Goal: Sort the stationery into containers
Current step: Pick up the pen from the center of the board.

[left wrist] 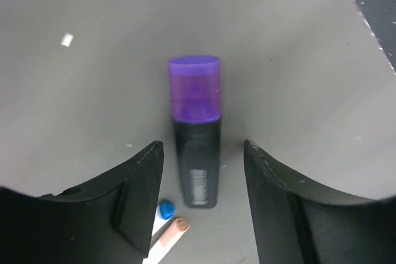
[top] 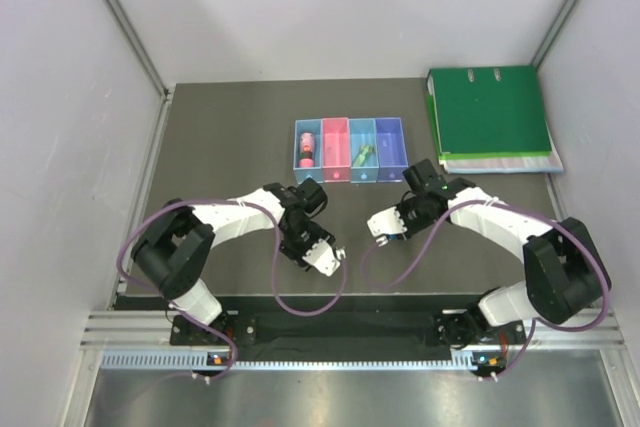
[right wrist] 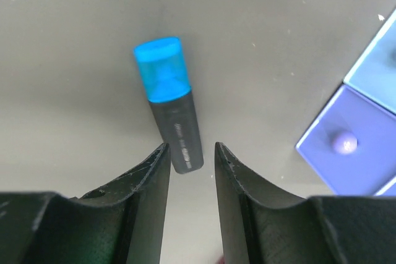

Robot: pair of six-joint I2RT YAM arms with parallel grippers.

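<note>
In the left wrist view a black marker with a purple cap (left wrist: 197, 134) lies on the table. My left gripper (left wrist: 203, 146) is open, and the marker's rear end sits between its fingers without touching them. Two thin white pens (left wrist: 166, 211) lie under the left finger. In the right wrist view a black marker with a blue cap (right wrist: 172, 112) lies flat. My right gripper (right wrist: 190, 146) is narrowly open over its rear end, with a gap on the right side. The containers stand in a row: light blue (top: 298, 127), pink (top: 335, 125), blue (top: 362, 125) and violet-blue (top: 389, 124).
A thick pink item (top: 306, 147) lies in the light blue bin and a mint green one (top: 363, 156) in the blue bin. The violet-blue bin (right wrist: 322, 153) is empty. A large green ring binder (top: 490, 117) lies at the back right.
</note>
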